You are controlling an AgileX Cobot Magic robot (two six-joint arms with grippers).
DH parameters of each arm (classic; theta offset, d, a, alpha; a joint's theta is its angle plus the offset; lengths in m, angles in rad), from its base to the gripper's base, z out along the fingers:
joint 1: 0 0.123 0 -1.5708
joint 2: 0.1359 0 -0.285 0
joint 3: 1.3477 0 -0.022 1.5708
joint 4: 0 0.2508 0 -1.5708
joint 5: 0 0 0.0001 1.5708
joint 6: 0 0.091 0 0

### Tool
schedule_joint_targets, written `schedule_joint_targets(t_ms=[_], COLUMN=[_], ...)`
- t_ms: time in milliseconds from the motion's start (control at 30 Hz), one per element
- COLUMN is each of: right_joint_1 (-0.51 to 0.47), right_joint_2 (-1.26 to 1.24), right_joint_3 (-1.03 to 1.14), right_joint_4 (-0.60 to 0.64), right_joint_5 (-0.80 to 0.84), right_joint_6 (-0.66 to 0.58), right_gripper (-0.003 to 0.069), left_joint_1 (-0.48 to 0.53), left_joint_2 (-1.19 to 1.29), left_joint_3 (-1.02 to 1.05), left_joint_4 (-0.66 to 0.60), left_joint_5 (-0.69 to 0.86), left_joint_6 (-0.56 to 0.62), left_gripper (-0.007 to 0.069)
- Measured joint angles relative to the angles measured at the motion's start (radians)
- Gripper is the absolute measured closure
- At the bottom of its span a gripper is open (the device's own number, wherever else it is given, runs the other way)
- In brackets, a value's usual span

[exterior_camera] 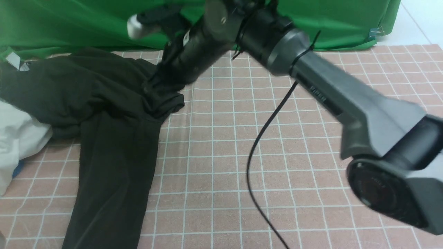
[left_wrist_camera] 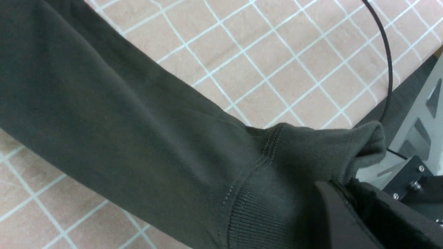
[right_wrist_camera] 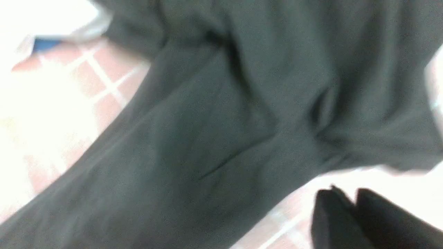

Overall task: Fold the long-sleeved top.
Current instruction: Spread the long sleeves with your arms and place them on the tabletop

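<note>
Left claw (left_wrist_camera: 346,190) clenched on cuff (left_wrist_camera: 294,162) of long-sleeved top (left_wrist_camera: 121,121). Right claw (right_wrist_camera: 349,207) beside bunched top body; grip state indeterminate, view blurred.

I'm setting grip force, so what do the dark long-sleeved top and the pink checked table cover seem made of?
The long-sleeved top: soft matte knit, probably cotton jersey or fleece; its cuff shows fine ribbing and a stitched seam. The table cover: looks like thin matte cloth, faintly mottled, with printed white lines; it could be a mat.
</note>
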Motion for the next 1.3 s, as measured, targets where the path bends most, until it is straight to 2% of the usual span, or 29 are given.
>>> schedule_joint_targets(t_ms=[67,100,133,167,200,267,467,667,800,833,900,933,1000,1167,1300], right_joint_1=[0.026,0.04,0.044,0.056,0.063,0.068,0.093,0.137,0.162,0.162,0.159,0.156,0.146,0.095,0.043], right_joint_2=[0.038,0.062,0.066,0.089,0.106,0.119,0.157,0.17,0.175,0.175,0.175,0.175,0.164,0.048,-0.131], right_joint_3=[0.0,0.0,0.0,0.001,0.002,0.002,0.002,0.002,0.002,0.002,0.002,0.002,0.002,0.012,0.011], right_joint_4=[0.0,0.0,0.0,0.0,0.001,0.001,-0.001,0.002,0.01,0.01,0.011,0.011,0.008,-0.039,-0.158], right_joint_5=[0.001,-0.002,-0.003,-0.004,-0.006,-0.011,-0.097,-0.18,-0.246,-0.246,-0.252,-0.244,-0.205,-0.061,0.058], right_joint_6=[0.058,0.089,0.094,0.125,0.154,0.18,0.219,0.211,0.175,0.175,0.121,0.098,0.067,0.035,0.031], right_gripper=[0.0311,0.0204,0.0188,0.0095,0.005,0.0038,0.0153,0.0179,0.0322,0.0333,0.0496,0.0552,0.0603,0.0622,0.0622], left_joint_1=[0.0,0.0,0.0,0.0,0.0,0.0,0.0,0.0,0.0,0.0,0.0,0.0,0.0,0.0,0.0], left_joint_2=[0.0,0.0,0.0,0.0,0.0,0.0,0.0,0.0,0.0,0.0,0.0,0.0,0.0,0.0,0.0], left_joint_3=[0.0,0.0,0.0,0.0,0.0,0.0,0.0,0.0,0.0,0.0,0.0,0.0,0.0,0.0,-0.017], left_joint_4=[0.0,0.0,0.0,0.0,0.0,0.0,-0.001,-0.001,-0.001,-0.001,-0.001,-0.001,-0.001,-0.001,0.005], left_joint_5=[0.003,0.003,0.004,0.004,0.004,0.004,0.004,0.004,0.004,0.004,0.004,0.004,0.004,-0.012,-0.054], left_joint_6=[0.003,0.009,0.013,0.023,0.027,0.029,0.046,0.068,0.079,0.079,0.084,0.09,0.102,0.128,0.152], left_gripper=[0.0586,0.0586,0.0586,0.0586,0.0586,0.0586,0.0586,0.0586,0.0586,0.0586,0.0586,0.0586,0.0586,0.0586,0.0586])
